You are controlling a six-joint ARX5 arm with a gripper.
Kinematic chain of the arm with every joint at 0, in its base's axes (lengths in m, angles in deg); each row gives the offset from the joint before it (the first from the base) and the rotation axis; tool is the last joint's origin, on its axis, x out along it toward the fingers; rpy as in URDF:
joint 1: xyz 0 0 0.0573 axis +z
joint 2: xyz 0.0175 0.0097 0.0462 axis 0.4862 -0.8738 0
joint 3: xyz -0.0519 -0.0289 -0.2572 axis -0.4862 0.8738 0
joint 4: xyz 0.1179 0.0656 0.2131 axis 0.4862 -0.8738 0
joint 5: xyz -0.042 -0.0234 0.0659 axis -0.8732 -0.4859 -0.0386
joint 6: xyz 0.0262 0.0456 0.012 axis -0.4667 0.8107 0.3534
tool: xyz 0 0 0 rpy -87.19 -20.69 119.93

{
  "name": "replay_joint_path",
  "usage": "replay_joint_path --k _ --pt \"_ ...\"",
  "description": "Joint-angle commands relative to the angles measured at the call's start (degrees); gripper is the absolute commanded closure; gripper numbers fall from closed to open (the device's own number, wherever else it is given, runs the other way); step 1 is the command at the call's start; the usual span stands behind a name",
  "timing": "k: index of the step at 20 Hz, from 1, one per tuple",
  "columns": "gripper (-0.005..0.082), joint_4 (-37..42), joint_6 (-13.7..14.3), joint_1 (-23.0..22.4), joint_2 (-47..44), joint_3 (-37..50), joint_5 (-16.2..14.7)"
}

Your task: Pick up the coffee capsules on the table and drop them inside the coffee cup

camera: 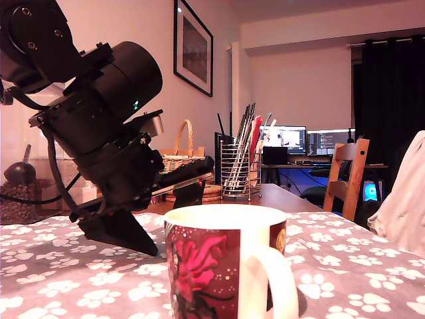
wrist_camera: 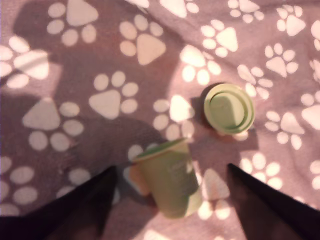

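Note:
Two small coffee capsules show in the wrist view, looking olive-tan in this light. One capsule (wrist_camera: 170,182) lies on its side on the paw-print table cloth (wrist_camera: 75,115), between my gripper's (wrist_camera: 171,172) two dark fingers, which stand apart on either side of it. The other capsule (wrist_camera: 228,107) stands on end a little beyond, outside the fingers. In the exterior view my gripper (camera: 143,244) points down at the table (camera: 358,266), to the left of and behind the coffee cup (camera: 222,262), a red rose mug with a white handle. No capsule shows in that view.
Just right of the arm stands a wire mesh pen holder (camera: 239,174), and behind the arm a wicker basket (camera: 178,158) and a dark scoop (camera: 20,173) at the exterior view's left. A wooden chair (camera: 350,174) and pale fabric (camera: 405,199) are at the right.

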Motion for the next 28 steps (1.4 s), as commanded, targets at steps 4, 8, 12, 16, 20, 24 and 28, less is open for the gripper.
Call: replay_joint_path --k 4,8,12,16,20,24,28 --pt "0.0385 -0.4 -0.5 0.2 -0.9 -0.1 0.0" --pt "0.0491 -0.3 -0.5 0.2 -0.9 -0.1 0.0" --pt "0.0609 -0.3 -0.3 0.2 -0.9 -0.1 0.0" --pt "0.0666 -0.2 0.6 0.2 -0.9 -0.1 0.0" --pt "0.0697 -0.3 2.1 0.2 -0.8 -0.2 -0.1" --pt "0.0698 -0.5 4.5 0.2 -0.8 -1.2 -3.5" --pt "0.0725 -1.2 8.3 0.2 -0.4 -2.0 -5.6"
